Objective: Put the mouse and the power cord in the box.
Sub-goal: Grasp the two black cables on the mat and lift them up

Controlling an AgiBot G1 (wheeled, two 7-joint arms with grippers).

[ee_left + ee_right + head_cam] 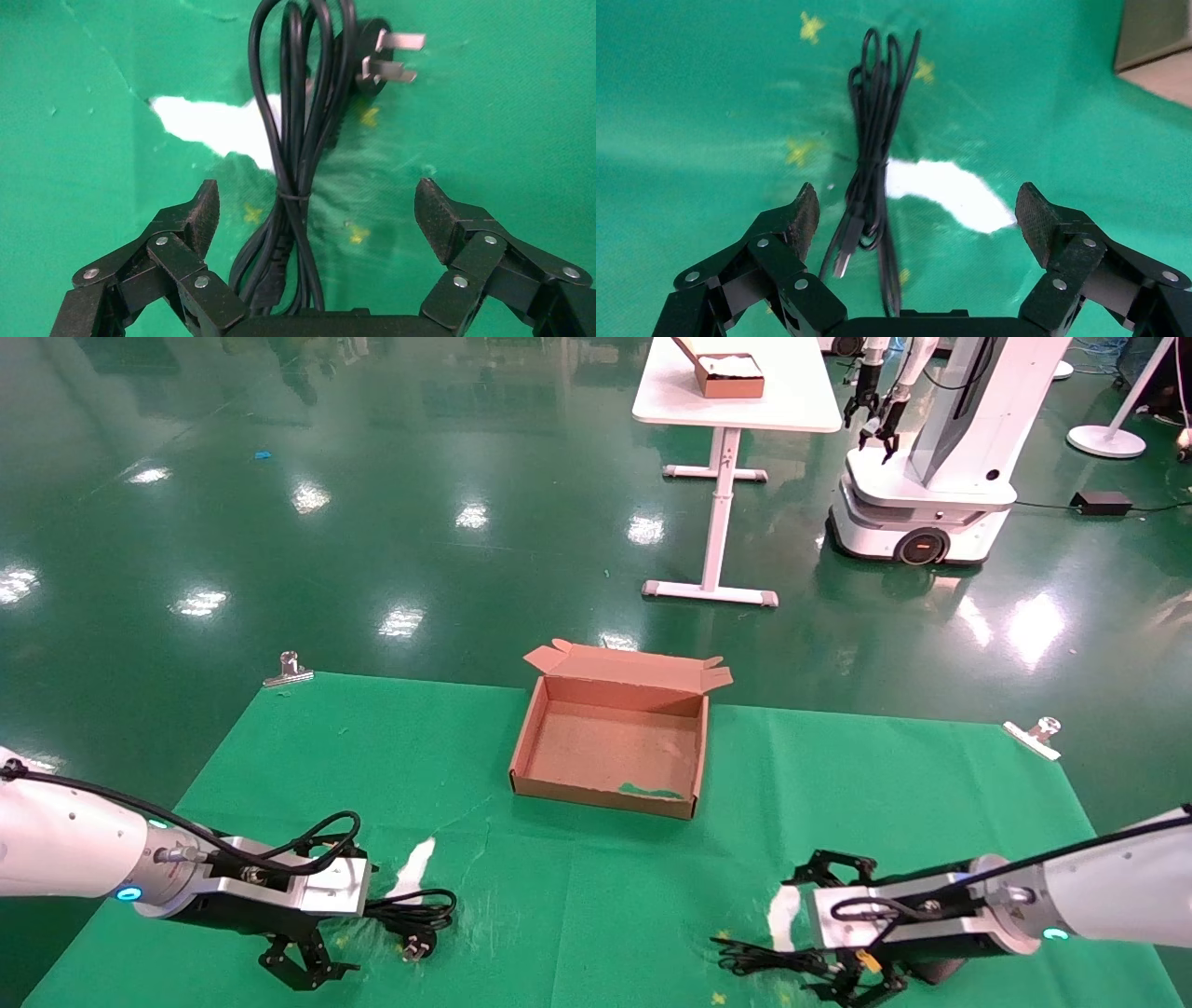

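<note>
The power cord point(414, 913) lies bundled on the green cloth at the near left, its pronged plug point(376, 56) at the far end. My left gripper point(365, 910) hovers over it, open, and the cord point(295, 147) runs between the fingers untouched, nearer one pad point(204, 210). At the near right, my open right gripper point(799, 933) hangs over the mouse's thin bundled cable point(873, 133), which ends in a USB plug point(843, 261). The mouse body is hidden under my right wrist. The box point(535, 728) stands open and empty at the middle of the table.
White patches point(416, 868) point(784, 905) show through the torn cloth beside each gripper. Metal clips point(289, 670) point(1036, 736) hold the cloth's far corners. Beyond the table stand a white desk point(792, 393) with a smaller brown box point(731, 376) and another robot point(931, 458).
</note>
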